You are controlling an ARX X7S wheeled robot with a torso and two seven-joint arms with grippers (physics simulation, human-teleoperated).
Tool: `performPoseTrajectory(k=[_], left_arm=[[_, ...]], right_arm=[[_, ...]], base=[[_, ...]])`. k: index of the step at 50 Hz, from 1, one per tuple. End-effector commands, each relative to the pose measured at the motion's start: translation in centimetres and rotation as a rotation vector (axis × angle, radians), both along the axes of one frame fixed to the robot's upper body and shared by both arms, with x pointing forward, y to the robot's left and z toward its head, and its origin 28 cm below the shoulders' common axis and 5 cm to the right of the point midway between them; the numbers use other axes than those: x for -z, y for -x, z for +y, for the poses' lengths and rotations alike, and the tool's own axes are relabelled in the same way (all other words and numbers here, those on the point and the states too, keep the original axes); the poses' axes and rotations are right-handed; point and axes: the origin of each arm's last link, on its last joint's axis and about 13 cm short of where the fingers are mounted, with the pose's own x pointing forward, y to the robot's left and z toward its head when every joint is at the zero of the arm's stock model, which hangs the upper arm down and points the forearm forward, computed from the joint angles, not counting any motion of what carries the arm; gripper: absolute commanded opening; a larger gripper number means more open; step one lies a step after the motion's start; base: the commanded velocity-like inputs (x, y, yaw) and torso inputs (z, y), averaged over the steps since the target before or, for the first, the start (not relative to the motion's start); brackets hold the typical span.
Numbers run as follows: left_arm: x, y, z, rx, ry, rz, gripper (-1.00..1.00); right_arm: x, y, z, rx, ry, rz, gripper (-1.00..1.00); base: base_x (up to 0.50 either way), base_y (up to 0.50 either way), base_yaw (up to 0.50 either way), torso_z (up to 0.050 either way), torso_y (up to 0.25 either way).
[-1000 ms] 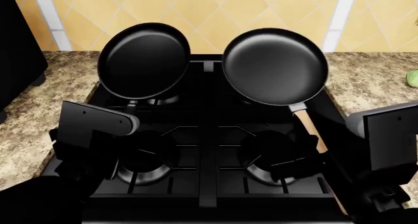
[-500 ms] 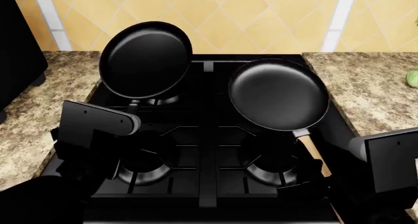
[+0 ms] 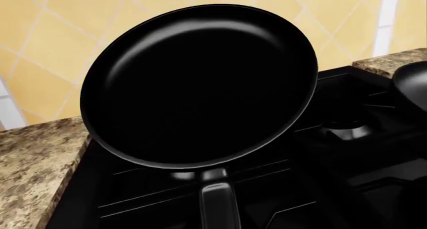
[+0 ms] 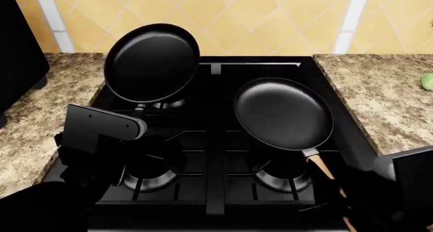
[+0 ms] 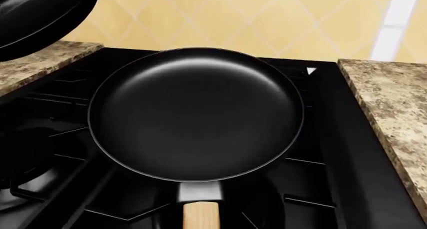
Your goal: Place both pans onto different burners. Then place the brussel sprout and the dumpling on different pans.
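Observation:
My left gripper (image 4: 133, 126) is shut on the black handle (image 3: 219, 204) of the smaller pan (image 4: 151, 63), which is tilted steeply up over the rear left burner (image 4: 164, 105); the fingers themselves are hidden. The larger pan (image 4: 283, 113) lies almost level, low over the right side of the stove, reaching over the front right burner (image 4: 283, 180). Its tan wooden handle (image 5: 201, 216) runs back into my right gripper (image 4: 336, 199), which is shut on it. The brussel sprout (image 4: 427, 81) is a green ball on the counter at the far right edge. The dumpling is out of view.
The black stove has cast-iron grates, with the front left burner (image 4: 149, 178) uncovered and the rear right burner (image 3: 347, 132) showing beside the smaller pan. Speckled stone counter (image 4: 379, 95) flanks the stove on both sides. A yellow tiled wall (image 4: 264, 19) rises behind. A dark appliance (image 4: 20, 54) stands at the far left.
The wooden-handled pan has come down and toward me, from above the rear right burner to low over the front right one. The smaller pan has barely moved.

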Motion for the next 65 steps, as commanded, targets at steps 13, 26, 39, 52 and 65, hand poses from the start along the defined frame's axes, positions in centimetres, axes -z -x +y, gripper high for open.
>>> performPoseTrajectory(k=[13, 26, 39, 52, 65], left_arm=[[-0.7, -0.4, 0.3, -0.054, -0.004, -0.065, -1.00], [-0.9, -0.2, 0.2, -0.050, -0.002, -0.072, -1.00], [-1.1, -0.3, 0.0, -0.044, 0.000, -0.077, -1.00], [-1.2, -0.2, 0.0, -0.042, -0.001, -0.077, -1.00], [-1.0, -0.2, 0.0, -0.042, 0.002, -0.070, -1.00]], right_arm=[[0.7, 0.6, -1.2, -0.004, 0.027, 0.006, -1.00], [1.3, 0.6, -1.3, 0.011, 0.031, 0.029, -1.00], [1.7, 0.5, -1.5, 0.020, 0.033, 0.053, -1.00], [2.3, 0.4, -1.5, 0.007, 0.056, 0.094, -1.00], [2.9, 0.0, -1.6, 0.019, 0.055, 0.118, -1.00]], base=[[0.00, 0.00, 0.00, 0.001, 0.003], [0.00, 0.00, 0.00, 0.002, 0.003], [0.00, 0.00, 0.00, 0.002, 0.004], [0.00, 0.00, 0.00, 0.002, 0.003], [0.00, 0.00, 0.00, 0.001, 0.003]])
